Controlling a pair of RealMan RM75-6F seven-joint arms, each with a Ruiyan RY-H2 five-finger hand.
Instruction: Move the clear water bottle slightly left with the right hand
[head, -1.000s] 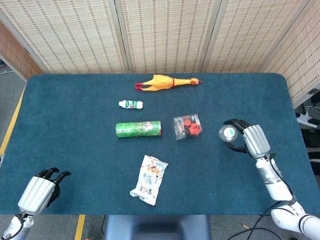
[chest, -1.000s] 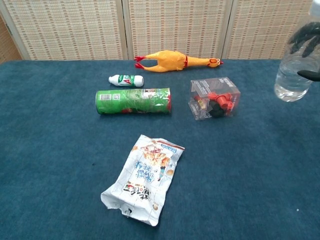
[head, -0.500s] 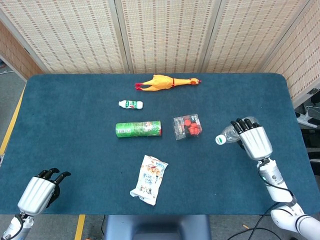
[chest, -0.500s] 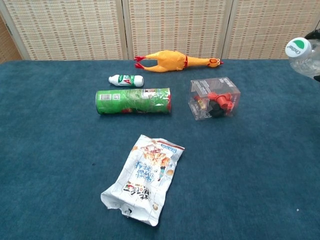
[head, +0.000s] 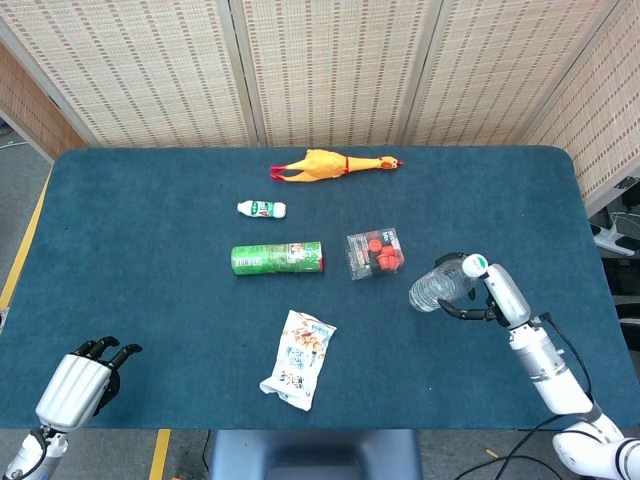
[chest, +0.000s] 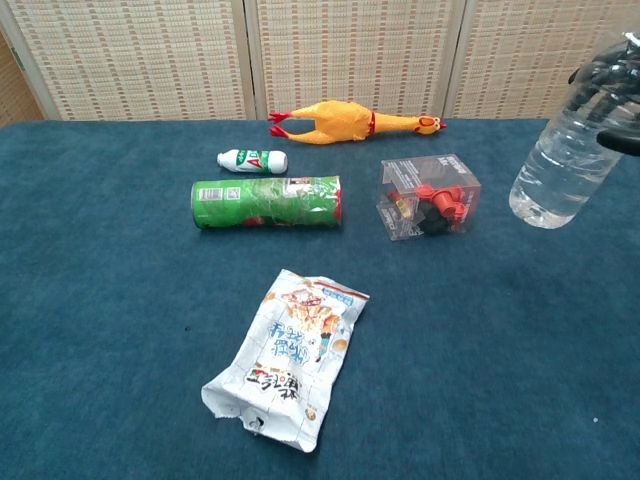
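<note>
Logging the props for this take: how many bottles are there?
2. The clear water bottle is tilted in the right hand, right of the clear box. The small white bottle lies behind the green can. None seems hidden.

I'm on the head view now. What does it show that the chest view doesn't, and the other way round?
Only the head view shows the left hand near the table's front-left corner, holding nothing, plus the right forearm and the table's full outline.

The chest view shows the clear water bottle's side closer up: tilted, base clear of the cloth.

Both show the right hand gripping the bottle, the rubber chicken, small white bottle, green can, clear box and snack bag.
</note>
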